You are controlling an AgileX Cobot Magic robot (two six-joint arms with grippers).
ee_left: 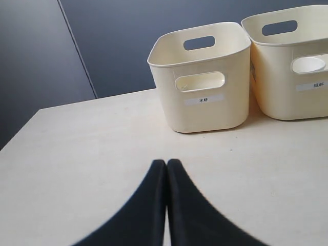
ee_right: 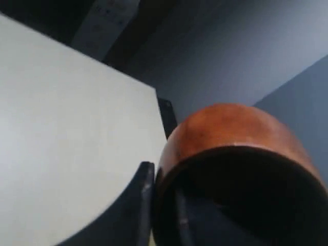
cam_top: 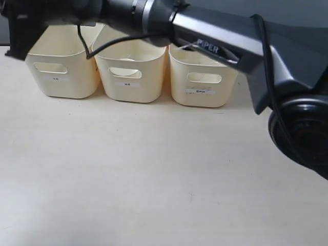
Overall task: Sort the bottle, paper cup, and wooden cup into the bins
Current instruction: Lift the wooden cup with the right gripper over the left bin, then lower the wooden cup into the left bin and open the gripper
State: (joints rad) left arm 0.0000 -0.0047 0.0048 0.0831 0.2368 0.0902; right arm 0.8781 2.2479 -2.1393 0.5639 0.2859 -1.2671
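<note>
The dark brown wooden cup [ee_right: 230,128] fills the lower right of the right wrist view, mouth toward the camera. My right gripper [ee_right: 163,184] is shut on its wall, with one finger [ee_right: 138,205] outside and the other inside the rim. In the exterior view the right arm [cam_top: 215,36] reaches across the top toward the left bin [cam_top: 61,72], and its gripper is lost in the dark at the frame's top left. The middle bin [cam_top: 130,77] and right bin [cam_top: 202,84] stand beside it. My left gripper [ee_left: 166,165] is shut and empty over the table, facing the left bin [ee_left: 205,110]. The bottle is out of view.
Something white shows through the handle slot of the middle bin [ee_left: 307,65]; I cannot tell whether it is the paper cup. The pale table [cam_top: 154,174] spreads in front of the bins. Its edge [ee_left: 20,128] and a dark wall lie beyond the left bin.
</note>
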